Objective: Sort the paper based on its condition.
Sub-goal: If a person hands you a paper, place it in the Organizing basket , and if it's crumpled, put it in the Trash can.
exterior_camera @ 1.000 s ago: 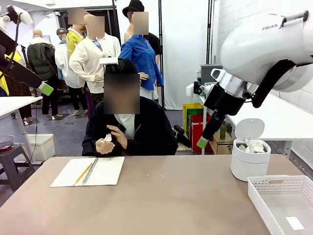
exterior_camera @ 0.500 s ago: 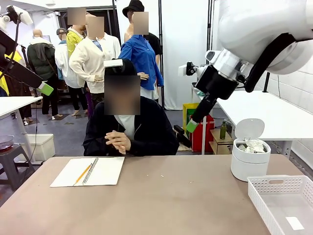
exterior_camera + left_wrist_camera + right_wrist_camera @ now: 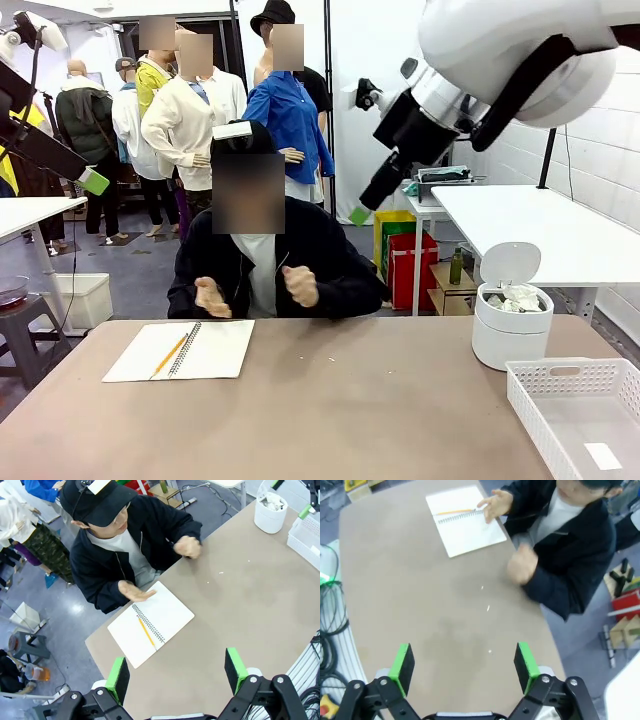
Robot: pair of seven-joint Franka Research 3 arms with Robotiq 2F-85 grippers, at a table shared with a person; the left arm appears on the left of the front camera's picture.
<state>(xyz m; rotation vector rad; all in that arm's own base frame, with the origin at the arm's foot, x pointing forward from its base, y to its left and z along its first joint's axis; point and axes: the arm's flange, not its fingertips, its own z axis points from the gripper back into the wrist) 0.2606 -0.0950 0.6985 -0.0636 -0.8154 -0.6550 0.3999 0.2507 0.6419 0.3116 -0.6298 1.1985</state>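
Left to right: our left gripper (image 3: 176, 672) hangs high, jaws wide apart, empty; the notebook (image 3: 205, 350); the person's closed hand (image 3: 299, 286), contents indiscernible; our right gripper (image 3: 463, 667), likewise spread and empty. Crumpled paper (image 3: 512, 297) sits in the bin (image 3: 510, 342), a flat slip (image 3: 603, 456) in the tray (image 3: 575, 372). We should await a clear offer, then judge creasing before choosing a container.

White paper (image 3: 516, 297), white bin (image 3: 510, 345), yellow pencil (image 3: 170, 355), tan table (image 3: 340, 415).
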